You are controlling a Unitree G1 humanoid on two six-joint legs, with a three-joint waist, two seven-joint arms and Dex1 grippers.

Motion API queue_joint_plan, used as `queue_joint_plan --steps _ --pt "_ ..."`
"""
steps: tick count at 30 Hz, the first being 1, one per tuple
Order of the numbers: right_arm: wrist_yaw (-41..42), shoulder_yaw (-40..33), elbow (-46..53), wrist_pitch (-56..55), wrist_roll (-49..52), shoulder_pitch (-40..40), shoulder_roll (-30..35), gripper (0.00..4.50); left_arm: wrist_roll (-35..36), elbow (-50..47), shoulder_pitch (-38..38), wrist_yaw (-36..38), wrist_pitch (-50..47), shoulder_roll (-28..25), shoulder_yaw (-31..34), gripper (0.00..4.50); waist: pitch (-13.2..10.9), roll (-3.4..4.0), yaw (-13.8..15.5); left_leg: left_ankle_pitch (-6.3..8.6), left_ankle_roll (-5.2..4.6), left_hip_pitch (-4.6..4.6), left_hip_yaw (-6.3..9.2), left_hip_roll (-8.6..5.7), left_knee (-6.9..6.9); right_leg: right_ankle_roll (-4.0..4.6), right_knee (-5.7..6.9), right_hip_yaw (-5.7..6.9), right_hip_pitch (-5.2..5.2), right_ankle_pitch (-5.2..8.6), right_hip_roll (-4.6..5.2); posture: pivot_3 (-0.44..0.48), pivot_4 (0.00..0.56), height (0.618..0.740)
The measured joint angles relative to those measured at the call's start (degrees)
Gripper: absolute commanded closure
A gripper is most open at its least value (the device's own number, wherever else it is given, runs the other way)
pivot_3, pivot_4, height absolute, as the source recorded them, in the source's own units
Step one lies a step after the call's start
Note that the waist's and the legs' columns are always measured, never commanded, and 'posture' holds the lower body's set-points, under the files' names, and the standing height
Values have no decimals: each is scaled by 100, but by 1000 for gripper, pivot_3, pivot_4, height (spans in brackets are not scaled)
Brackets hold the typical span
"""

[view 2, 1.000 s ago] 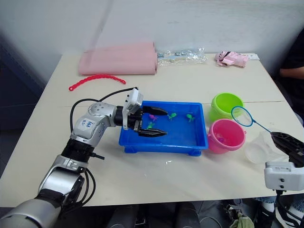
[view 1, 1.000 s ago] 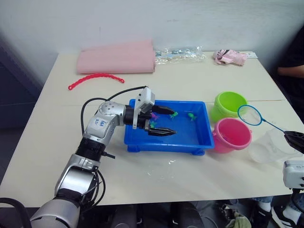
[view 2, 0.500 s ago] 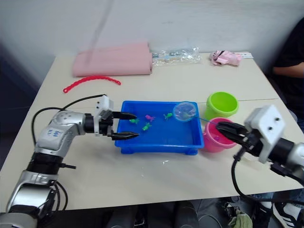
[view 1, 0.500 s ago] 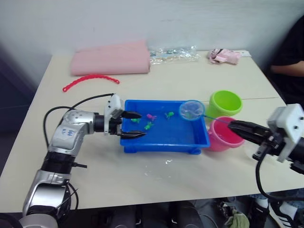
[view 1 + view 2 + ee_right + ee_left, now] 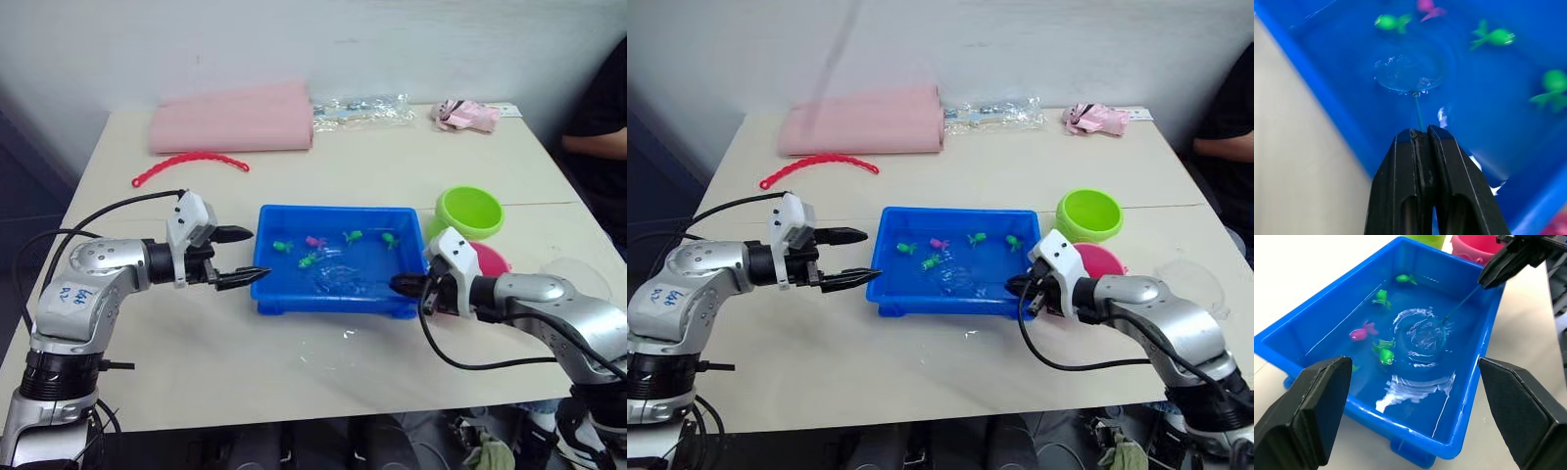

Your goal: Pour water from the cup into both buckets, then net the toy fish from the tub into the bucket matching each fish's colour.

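The right gripper (image 5: pixel 400 285), clenched on the net (image 5: pixel 1426 335), has just dipped its hoop into the tub (image 5: pixel 269 294) at frame centre; fish-scooping begins. The left gripper (image 5: pixel 242 256) has drawn back, released.

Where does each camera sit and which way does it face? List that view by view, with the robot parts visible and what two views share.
Left eye view: on the head, looking down over the table; shows the left pincer and right pincer.
Right eye view: beside it, same scene.
Left wrist view: on the left wrist, facing the tub; its open fingers show.
Right wrist view: on the right wrist, facing the water; its fingers clamp the net.
Shared: both wrist views show the net and a pink fish.
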State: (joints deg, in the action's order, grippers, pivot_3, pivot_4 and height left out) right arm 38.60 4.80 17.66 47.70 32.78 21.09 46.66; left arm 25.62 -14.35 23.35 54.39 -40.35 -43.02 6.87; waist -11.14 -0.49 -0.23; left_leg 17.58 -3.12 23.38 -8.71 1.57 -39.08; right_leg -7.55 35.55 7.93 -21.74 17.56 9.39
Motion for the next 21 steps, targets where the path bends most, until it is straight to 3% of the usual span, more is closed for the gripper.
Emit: queue_joint_plan --steps 12,21 --pt "-19 432 -1089 -666 -988 974 -1149 4500 173 -312 -193 -364 -106 -20 138 31 0 0 -2 -2 8 8 -29 5 8 0 12 -24 -35 0 -8 0 150 738" --pt "-88 212 -1076 -341 -901 1006 -1663 4500 189 -267 -138 -419 -57 18 98 31 0 0 0 -8 10 52 -45 6 5 0 31 -36 -90 0 -10 0 150 738"
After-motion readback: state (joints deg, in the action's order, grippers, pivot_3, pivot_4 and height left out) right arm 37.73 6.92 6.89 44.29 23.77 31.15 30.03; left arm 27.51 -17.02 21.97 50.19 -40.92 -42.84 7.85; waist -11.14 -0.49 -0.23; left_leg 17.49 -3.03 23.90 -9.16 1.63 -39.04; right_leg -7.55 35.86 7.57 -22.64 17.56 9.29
